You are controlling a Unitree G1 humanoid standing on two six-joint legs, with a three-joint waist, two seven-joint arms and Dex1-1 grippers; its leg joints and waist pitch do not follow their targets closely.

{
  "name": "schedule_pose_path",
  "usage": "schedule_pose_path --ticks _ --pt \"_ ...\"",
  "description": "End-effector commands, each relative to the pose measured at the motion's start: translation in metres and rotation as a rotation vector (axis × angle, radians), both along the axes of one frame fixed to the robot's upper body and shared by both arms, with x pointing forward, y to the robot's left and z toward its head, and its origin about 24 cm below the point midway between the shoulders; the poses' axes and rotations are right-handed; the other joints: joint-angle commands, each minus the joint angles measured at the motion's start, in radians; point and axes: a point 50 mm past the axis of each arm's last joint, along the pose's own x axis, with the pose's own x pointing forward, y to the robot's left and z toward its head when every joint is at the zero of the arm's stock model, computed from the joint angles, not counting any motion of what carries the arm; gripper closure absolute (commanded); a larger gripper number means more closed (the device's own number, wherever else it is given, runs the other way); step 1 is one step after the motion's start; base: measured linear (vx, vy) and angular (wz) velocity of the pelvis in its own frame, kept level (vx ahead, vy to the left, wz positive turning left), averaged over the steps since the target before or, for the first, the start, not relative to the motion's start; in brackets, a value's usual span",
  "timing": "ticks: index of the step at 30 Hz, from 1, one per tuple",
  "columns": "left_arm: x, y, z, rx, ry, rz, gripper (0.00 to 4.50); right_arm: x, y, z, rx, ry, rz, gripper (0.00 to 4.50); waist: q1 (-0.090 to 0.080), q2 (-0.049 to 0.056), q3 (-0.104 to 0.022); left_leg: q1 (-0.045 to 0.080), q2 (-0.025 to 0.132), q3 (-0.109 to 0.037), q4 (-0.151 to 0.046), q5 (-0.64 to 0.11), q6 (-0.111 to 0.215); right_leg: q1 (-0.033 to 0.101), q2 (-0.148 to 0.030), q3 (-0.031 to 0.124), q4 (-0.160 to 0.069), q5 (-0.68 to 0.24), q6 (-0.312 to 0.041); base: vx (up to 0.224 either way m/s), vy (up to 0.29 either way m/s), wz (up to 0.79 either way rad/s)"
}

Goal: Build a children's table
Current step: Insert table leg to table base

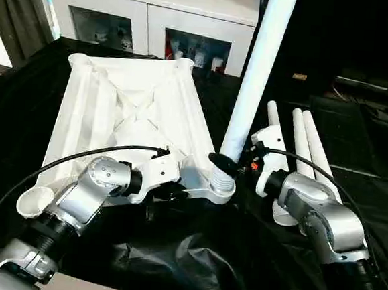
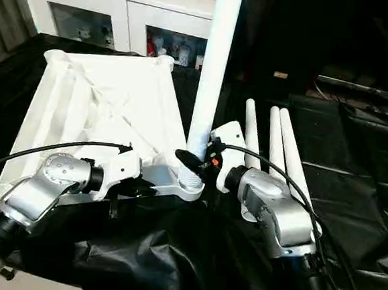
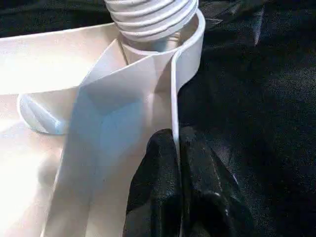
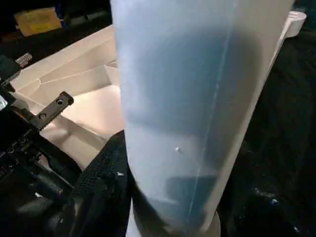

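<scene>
R gripper (image 1: pixel 236 160) clamped on the lower end of the upright leg (image 1: pixel 259 69), fingers either side of the tube just above its threaded end. L gripper (image 3: pixel 175 163) pinched shut on the thin edge wall of the table top (image 1: pixel 133 110), right beside the near corner socket (image 1: pixel 221 187).

We see the leg's ribbed thread sitting in that socket, not fully down: several thread rings are exposed above the rim in the L wrist view. Leg leans slightly off vertical.

Top lies underside up on black cloth (image 1: pixel 192 252), ribs showing. Three spare legs (image 1: pixel 300 143) lie side by side on the cloth, just beyond the R arm. White cabinet (image 1: pixel 151 10) behind.

Our read: step = seating/screwing leg no. 1.

Risks:
- tilt of leg → cross-threading if turned as is.
- L grip is on a thin wall only; torque from the leg may twist the top or slip the pinch.
- cloth is loose, so top could slide w/ it.
- tall leg, low grip → could topple if let go early.
</scene>
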Motion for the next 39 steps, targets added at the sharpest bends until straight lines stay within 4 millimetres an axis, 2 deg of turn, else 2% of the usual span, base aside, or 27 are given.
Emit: schedule_pose_path --ticks 1,10,14,15,20,21,26,29,32,33,35,39 --pt "0.001 0.006 -0.004 -0.011 -0.007 0.054 4.50 0.002 -0.002 0.000 -0.043 0.006 0.009 2.62 0.002 -0.001 -0.064 0.002 0.044 -0.014 -0.073 -0.132 -0.018 0.042 -0.086 0.052 -0.085 -0.170 -0.156 0.000 0.000 0.00" --pt "0.001 0.005 -0.004 -0.022 0.006 0.043 4.50 0.004 -0.007 -0.008 -0.070 0.035 0.005 2.62 0.001 0.001 -0.064 0.003 0.044 -0.014 -0.073 -0.146 -0.017 0.039 -0.087 0.053 -0.088 -0.190 -0.155 0.000 0.000 0.00" --pt "0.003 0.005 -0.004 -0.022 0.005 0.043 4.50 0.008 -0.009 -0.014 -0.027 0.059 -0.021 2.62 0.000 0.002 -0.065 0.002 0.044 -0.014 -0.073 -0.154 -0.018 0.039 -0.087 0.052 -0.089 -0.186 -0.161 0.000 0.000 0.00" --pt "0.003 0.004 -0.003 -0.025 0.006 0.040 4.50 0.010 -0.009 -0.016 0.009 0.077 -0.037 2.62 0.000 0.005 -0.066 0.004 0.044 -0.014 -0.074 -0.161 -0.018 0.038 -0.087 0.052 -0.090 -0.189 -0.162 0.000 0.000 0.00" --pt "0.004 0.002 -0.002 -0.025 0.003 0.037 4.50 0.013 -0.012 -0.028 0.059 0.123 -0.073 2.62 -0.003 0.004 -0.065 0.004 0.045 -0.016 -0.076 -0.183 -0.023 0.038 -0.089 0.051 -0.093 -0.226 -0.162 0.000 0.000 0.00" --pt "0.005 0.002 -0.002 -0.025 0.002 0.038 4.50 0.011 -0.016 -0.036 0.079 0.145 -0.089 2.62 -0.003 0.005 -0.065 0.004 0.045 -0.015 -0.076 -0.184 -0.022 0.037 -0.089 0.051 -0.094 -0.231 -0.160 0.000 0.000 0.00" --pt "0.005 0.003 -0.001 -0.026 -0.001 0.043 4.50 0.006 -0.026 -0.047 0.124 0.161 -0.135 2.62 -0.001 0.005 -0.066 0.004 0.046 -0.015 -0.076 -0.176 -0.014 0.037 -0.089 0.052 -0.093 -0.208 -0.165 0.000 0.000 0.00" --pt "0.006 0.003 -0.001 -0.029 -0.004 0.046 4.50 -0.005 -0.035 -0.065 0.153 0.194 -0.194 2.62 0.001 0.006 -0.066 0.003 0.046 -0.015 -0.077 -0.186 -0.012 0.037 -0.090 0.052 -0.095 -0.218 -0.166 0.000 0.000 0.00" --pt "0.006 0.004 0.000 -0.029 -0.006 0.047 4.50 -0.011 -0.037 -0.073 0.161 0.202 -0.217 2.63 0.001 0.009 -0.064 0.004 0.047 -0.017 -0.080 -0.208 -0.013 0.035 -0.090 0.051 -0.099 -0.242 -0.162 0.000 0.000 0.00" --pt "0.007 0.004 0.001 -0.031 -0.010 0.047 4.50 -0.018 -0.039 -0.083 0.145 0.187 -0.256 2.63 0.003 0.019 -0.063 0.002 0.047 -0.018 -0.081 -0.221 -0.015 0.033 -0.093 0.052 -0.102 -0.261 -0.156 0.000 0.000 0.00" --pt "0.008 0.003 0.001 -0.041 -0.007 0.048 4.50 -0.023 -0.038 -0.089 0.138 0.181 -0.277 2.63 0.000 0.013 -0.064 0.005 0.047 -0.019 -0.083 -0.246 -0.019 0.033 -0.091 0.051 -0.105 -0.287 -0.150 0.000 0.000 0.00" --pt "0.008 0.003 0.002 -0.034 -0.011 0.045 4.50 -0.027 -0.037 -0.091 0.131 0.129 -0.296 2.63 -0.001 0.019 -0.062 0.007 0.048 -0.022 -0.087 -0.283 -0.020 0.028 -0.091 0.053 -0.111 -0.340 -0.141 0.000 0.000 0.00"
